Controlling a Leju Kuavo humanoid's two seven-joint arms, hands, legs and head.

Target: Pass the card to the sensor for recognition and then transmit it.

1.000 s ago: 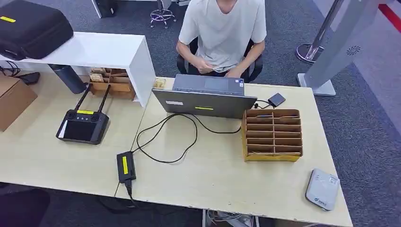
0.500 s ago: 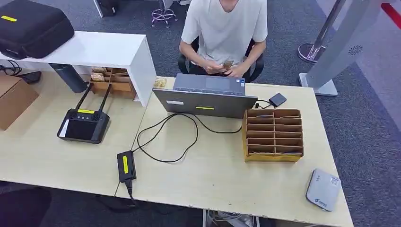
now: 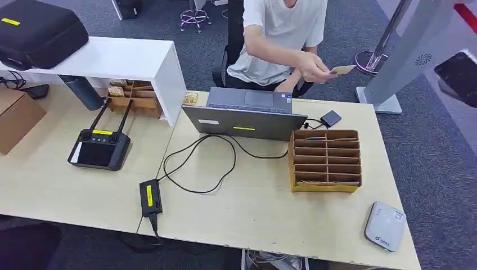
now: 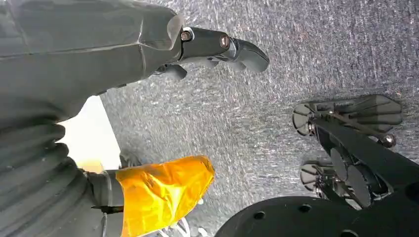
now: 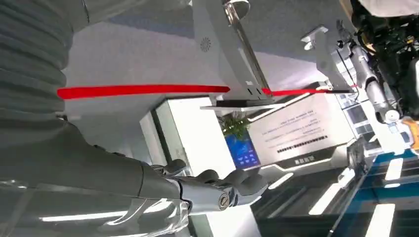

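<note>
The card (image 3: 342,70) is sitting pinched in a person's hand (image 3: 313,67), held out above the far edge of the table (image 3: 253,214) toward the robot's right. At the right edge of the head view, something dark, the right hand (image 3: 460,76), is hanging well apart from the card; the right wrist view is showing its fingers (image 5: 217,183) stretched out with nothing in them. The left hand (image 4: 217,49) is hanging over grey carpet, its fingers loose and empty. The sensor (image 3: 385,225) is lying at the table's near right corner, near a cardboard organizer (image 3: 325,161). A laptop (image 3: 244,115) is standing in front of the person.
</note>
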